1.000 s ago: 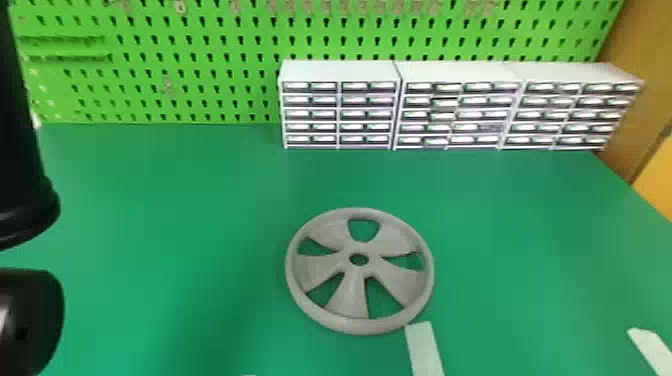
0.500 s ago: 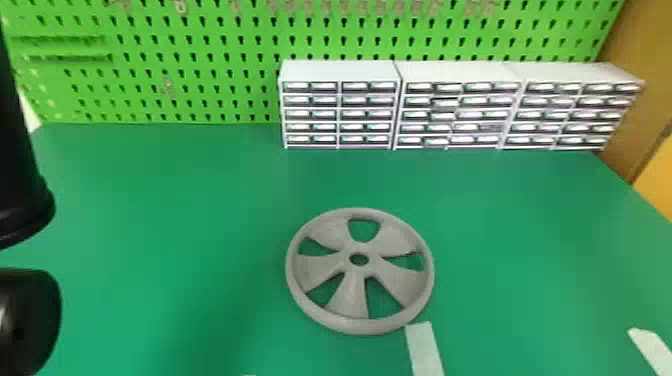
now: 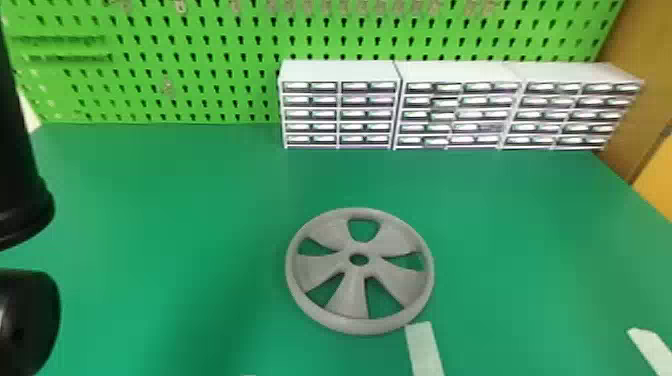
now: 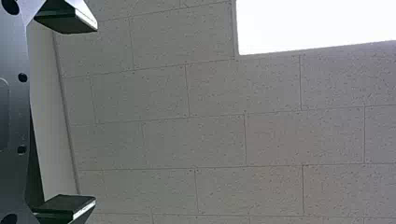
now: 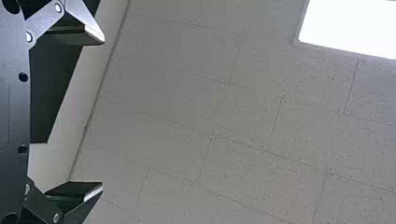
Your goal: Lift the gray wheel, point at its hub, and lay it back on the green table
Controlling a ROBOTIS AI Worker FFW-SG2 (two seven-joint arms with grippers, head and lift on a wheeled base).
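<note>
The gray wheel (image 3: 353, 295) lies flat on the green table (image 3: 165, 210), its open hub facing up, and nothing touches it. Black parts of my left arm (image 3: 20, 210) stand at the left edge of the head view, well apart from the wheel. In the left wrist view my left gripper (image 4: 95, 114) is open, its fingers spread wide with only ceiling beyond them. My right gripper (image 5: 102, 113) is likewise open and holds nothing in the right wrist view, facing the ceiling.
White drawer cabinets (image 3: 340, 72) line the back of the table, before a green pegboard (image 3: 200, 65). A pale strip (image 3: 425, 350) touches or nearly touches the wheel's near rim; another strip (image 3: 650, 347) lies at the lower right.
My left arm has shifted slightly toward the left edge of the head view. The wheel has stayed where it was.
</note>
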